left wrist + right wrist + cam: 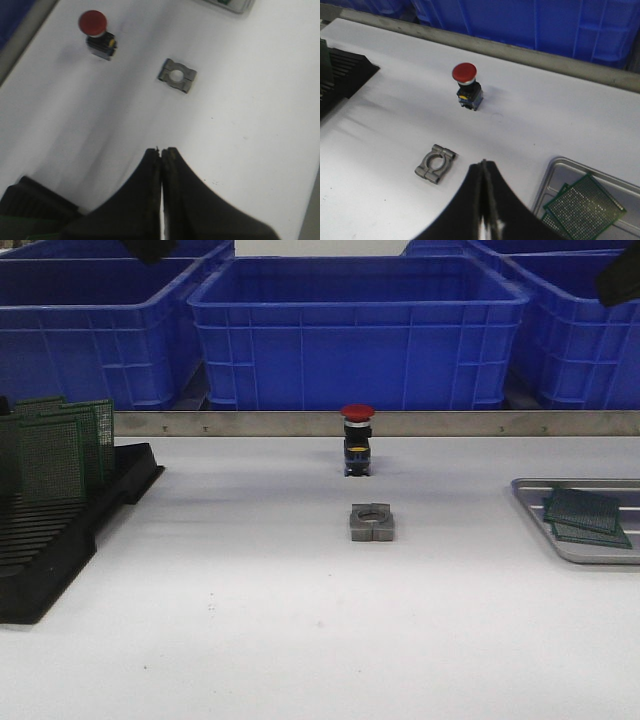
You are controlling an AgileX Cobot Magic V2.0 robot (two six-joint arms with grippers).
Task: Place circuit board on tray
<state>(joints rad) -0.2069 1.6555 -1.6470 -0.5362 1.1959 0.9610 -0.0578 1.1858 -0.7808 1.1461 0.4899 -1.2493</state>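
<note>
The silver tray (pixel 530 502) lies at the table's right edge with two green circuit boards (pixel 583 510) stacked flat in it. The right wrist view shows the tray (pixel 554 172) and those boards (pixel 585 207) too. Several more green boards (pixel 55 445) stand upright in a black slotted rack (pixel 70 530) at the left. My left gripper (pixel 161 150) is shut and empty, above the table beside the rack. My right gripper (pixel 484 162) is shut and empty, above the table next to the tray's near-left corner. In the front view only dark arm parts show at the top corners.
A red push button (pixel 357 440) on a black base stands mid-table, with a grey metal clamp block (pixel 372 523) just in front of it. Blue plastic bins (pixel 355 335) line the back behind a metal rail (pixel 300 423).
</note>
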